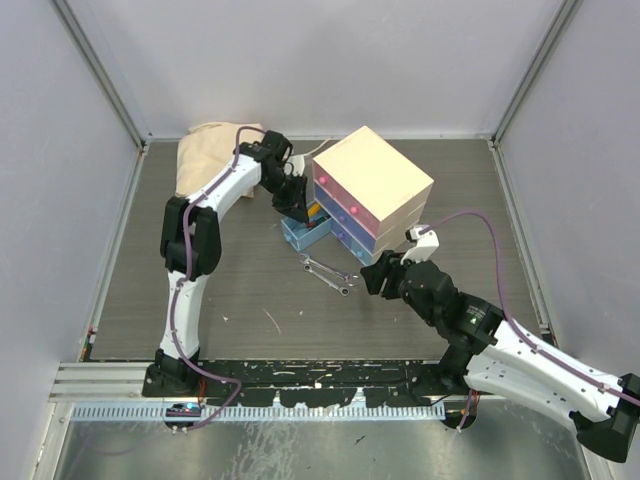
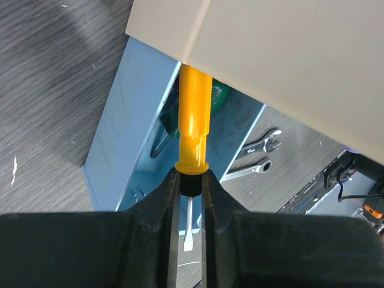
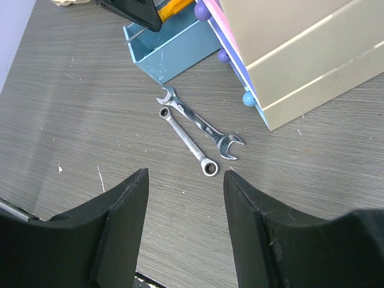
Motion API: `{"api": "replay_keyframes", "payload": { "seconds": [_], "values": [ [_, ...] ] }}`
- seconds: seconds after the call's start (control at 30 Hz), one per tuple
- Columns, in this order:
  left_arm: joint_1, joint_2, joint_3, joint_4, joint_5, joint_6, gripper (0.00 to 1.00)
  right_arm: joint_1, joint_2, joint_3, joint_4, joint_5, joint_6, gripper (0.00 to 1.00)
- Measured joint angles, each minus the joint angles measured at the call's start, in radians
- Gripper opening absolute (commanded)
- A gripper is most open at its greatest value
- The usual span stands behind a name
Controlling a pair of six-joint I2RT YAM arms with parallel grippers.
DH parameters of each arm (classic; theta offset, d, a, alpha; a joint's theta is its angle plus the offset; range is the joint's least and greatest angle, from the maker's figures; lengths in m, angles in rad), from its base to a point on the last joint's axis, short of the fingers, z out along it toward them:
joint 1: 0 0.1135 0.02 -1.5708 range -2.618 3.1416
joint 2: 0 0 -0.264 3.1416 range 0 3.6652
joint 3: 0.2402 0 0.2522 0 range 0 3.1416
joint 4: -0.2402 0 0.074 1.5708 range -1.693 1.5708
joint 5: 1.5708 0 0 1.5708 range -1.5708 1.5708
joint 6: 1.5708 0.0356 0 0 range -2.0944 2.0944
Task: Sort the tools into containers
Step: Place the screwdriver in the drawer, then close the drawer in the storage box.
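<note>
At the far middle of the table (image 1: 240,290), seen from above, the cream chest (image 1: 372,180) stands skewed, with its light-blue drawer (image 1: 300,236) pulled out at the bottom toward the left arm. The left pincer (image 1: 297,207) hangs right over that drawer, which suits dropping a tool in. The two silver spanners (image 1: 328,273) lie side by side on the table just in front of the chest, and the right pincer (image 1: 385,272) hovers beside them.

From the left wrist, the left pincer is closed narrow on the orange-handled screwdriver (image 2: 194,120), clamping the black collar so the handle points ahead over the drawer and under the chest's edge, the blade running back between the fingers (image 2: 171,198). A green handle (image 2: 219,93) already lies inside, so this drawer seems to be the one for screwdrivers. Letting go here should land the screwdriver in it.

From the right wrist, the right pincer stands wide and empty, above and just short of the spanners. That fits lining up to take one of them next, I judge the nearer ring-ended one.
</note>
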Motion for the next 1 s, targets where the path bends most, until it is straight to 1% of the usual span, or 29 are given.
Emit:
{"api": "replay_keyframes", "payload": {
  "seconds": [0.17,0.3,0.57,0.73,0.9,1.0],
  "values": [
    [0.0,0.014,0.003,0.01,0.01,-0.018,0.31,0.0,-0.017,-0.009,-0.01,0.0,0.012,0.58],
    [0.0,0.013,0.003,0.036,0.013,-0.03,0.38,0.0,-0.023,-0.009,-0.018,0.0,0.015,0.58],
    [0.003,-0.013,-0.005,0.065,-0.009,-0.037,0.4,0.0,-0.024,-0.009,-0.03,0.005,0.014,0.58],
    [0.013,-0.123,-0.095,0.109,-0.021,-0.051,0.43,0.0,-0.022,0.012,-0.055,0.022,-0.002,0.59],
    [0.033,-0.286,-0.224,0.188,-0.042,-0.06,0.44,0.0,-0.004,0.096,-0.093,0.055,-0.04,0.61],
    [0.045,-0.415,-0.344,0.267,-0.074,-0.083,0.53,0.0,0.017,0.159,-0.098,0.079,-0.069,0.63]
  ]
}}
